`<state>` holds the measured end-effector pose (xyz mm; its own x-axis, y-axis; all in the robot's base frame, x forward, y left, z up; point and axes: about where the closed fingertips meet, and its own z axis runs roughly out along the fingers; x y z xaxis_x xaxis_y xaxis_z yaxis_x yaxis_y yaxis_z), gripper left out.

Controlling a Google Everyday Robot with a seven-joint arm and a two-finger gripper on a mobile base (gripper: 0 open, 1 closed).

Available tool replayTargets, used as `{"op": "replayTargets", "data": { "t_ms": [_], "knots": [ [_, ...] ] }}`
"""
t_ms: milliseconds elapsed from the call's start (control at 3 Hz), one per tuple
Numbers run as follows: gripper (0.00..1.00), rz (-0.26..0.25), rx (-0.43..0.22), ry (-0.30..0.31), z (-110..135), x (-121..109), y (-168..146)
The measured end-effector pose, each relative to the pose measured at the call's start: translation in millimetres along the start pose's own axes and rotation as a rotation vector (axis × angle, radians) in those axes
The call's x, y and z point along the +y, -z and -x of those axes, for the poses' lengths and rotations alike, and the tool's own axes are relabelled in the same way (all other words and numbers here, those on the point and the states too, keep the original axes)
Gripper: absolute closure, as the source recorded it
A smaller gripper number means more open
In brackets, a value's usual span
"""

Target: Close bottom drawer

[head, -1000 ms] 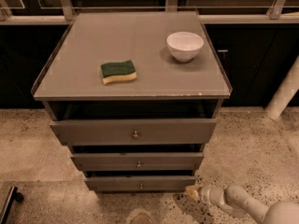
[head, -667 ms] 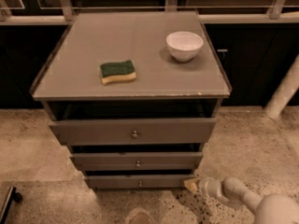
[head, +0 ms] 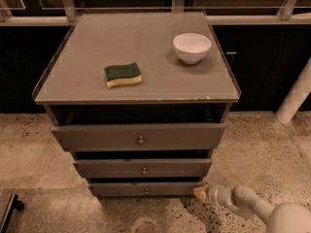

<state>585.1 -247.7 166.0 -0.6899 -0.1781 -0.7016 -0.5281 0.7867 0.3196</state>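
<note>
A grey-brown cabinet has three drawers, all pulled out a little. The bottom drawer (head: 146, 189) has the slimmest front and a small round metal knob (head: 146, 191) at its centre. It stands out less than the two above it. My gripper (head: 199, 193) is low at the right, its tip at the right end of the bottom drawer's front. The white arm (head: 248, 205) runs off to the lower right corner.
The cabinet top (head: 87, 81) bears a green and yellow sponge (head: 123, 74) and a white bowl (head: 192, 47). The middle drawer (head: 143, 168) and top drawer (head: 140, 137) stand out above. Speckled floor (head: 29, 154) lies around. A white post (head: 296, 96) stands at the right.
My gripper has moved slightly toward the cabinet, to the right end of the bottom drawer's front. The bottom drawer looks pushed slightly further in.
</note>
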Motion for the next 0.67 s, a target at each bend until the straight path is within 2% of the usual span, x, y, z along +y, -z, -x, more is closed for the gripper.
{"op": "replayTargets", "data": {
  "t_ms": [333,667],
  "knots": [
    [0.83,0.000,0.000,0.000,-2.6,2.7,1.5],
    [0.59,0.000,0.000,0.000,-2.7,2.8,1.5]
  ]
}}
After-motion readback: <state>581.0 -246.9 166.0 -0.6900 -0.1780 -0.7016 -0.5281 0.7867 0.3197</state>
